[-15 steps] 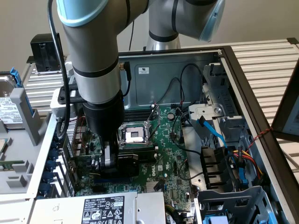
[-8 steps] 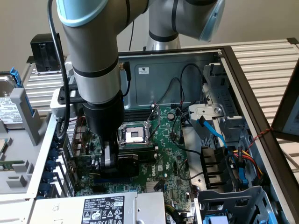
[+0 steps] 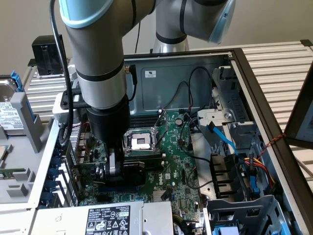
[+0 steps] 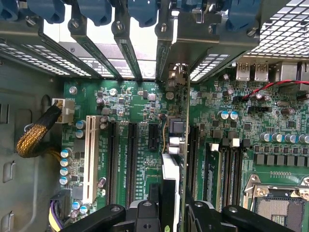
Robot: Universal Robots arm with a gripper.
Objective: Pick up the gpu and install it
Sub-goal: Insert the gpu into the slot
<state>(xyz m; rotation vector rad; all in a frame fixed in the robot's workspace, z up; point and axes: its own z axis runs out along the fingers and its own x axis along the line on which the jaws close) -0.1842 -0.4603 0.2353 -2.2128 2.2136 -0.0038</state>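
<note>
The gpu (image 3: pixel 143 164) shows its black shroud low over the green motherboard (image 3: pixel 178 161), just below the CPU socket (image 3: pixel 139 142). My gripper (image 3: pixel 116 169) is shut on it from above, reaching down into the open computer case. In the wrist view the gpu (image 4: pixel 176 140) stands edge-on between my gripper (image 4: pixel 171 210) fingers. It is in line with the long black expansion slots (image 4: pixel 131 159). Its silver bracket (image 4: pixel 178 72) reaches the rear slot openings. I cannot tell whether its edge sits in a slot.
Blue slot latches (image 4: pixel 96 9) line the case's rear wall. A white slot (image 4: pixel 90 154) and a braided yellow cable (image 4: pixel 36 137) lie beside the black slots. A power supply (image 3: pixel 112 218), a drive cage (image 3: pixel 244 210) and blue cables (image 3: pixel 222 139) crowd the case. A hard drive (image 3: pixel 7 115) lies outside.
</note>
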